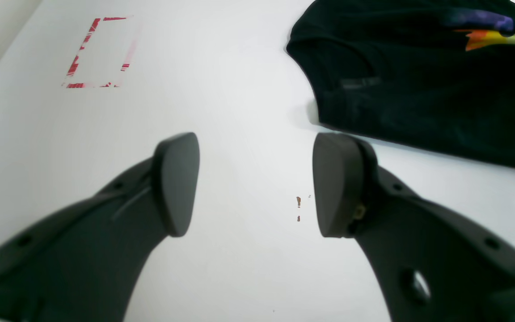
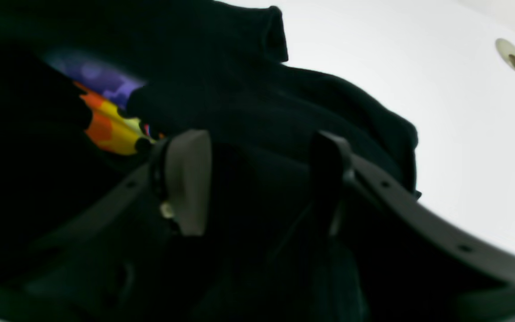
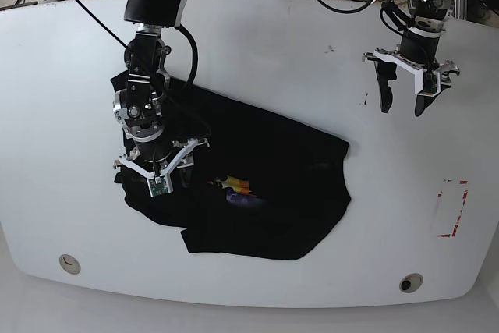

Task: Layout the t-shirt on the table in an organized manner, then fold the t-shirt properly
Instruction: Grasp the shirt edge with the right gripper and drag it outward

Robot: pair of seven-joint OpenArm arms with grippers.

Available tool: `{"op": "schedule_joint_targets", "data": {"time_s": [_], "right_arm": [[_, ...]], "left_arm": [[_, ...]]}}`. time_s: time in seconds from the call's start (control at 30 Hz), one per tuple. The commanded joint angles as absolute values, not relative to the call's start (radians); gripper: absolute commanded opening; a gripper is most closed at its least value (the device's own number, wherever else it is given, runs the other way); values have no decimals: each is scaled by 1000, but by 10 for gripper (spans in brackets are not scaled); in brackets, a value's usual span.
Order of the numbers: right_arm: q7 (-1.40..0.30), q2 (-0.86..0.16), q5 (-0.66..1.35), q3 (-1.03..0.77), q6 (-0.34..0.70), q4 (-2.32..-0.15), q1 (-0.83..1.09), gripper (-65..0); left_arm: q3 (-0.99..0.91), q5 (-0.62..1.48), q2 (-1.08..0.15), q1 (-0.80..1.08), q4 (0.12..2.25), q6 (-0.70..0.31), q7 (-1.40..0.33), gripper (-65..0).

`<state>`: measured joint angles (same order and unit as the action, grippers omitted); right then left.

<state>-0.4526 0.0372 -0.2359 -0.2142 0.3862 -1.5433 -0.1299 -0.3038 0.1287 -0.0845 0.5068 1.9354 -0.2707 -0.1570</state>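
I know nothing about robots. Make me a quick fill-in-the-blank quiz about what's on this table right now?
1. The black t-shirt lies crumpled on the ___ table.
2. The right hand is above the ___.
3. The left hand, open, holds ___.
4. The tape marks are ___.

Missing words: white; t-shirt; nothing; red

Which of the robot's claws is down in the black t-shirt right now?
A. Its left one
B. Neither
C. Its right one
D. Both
B: the right claw hovers over the t-shirt with no cloth between its fingers, while the left claw hangs open over the bare white table.
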Motion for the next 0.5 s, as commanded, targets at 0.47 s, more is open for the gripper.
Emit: {"op": "schedule_joint_targets", "data": {"time_s": [0.47], "right_arm": [[-433,27,-232,-216,381,-1610,-96,-650]], "left_arm": [[-309,134,-91,507,1954,-271,-127,-271]]}}
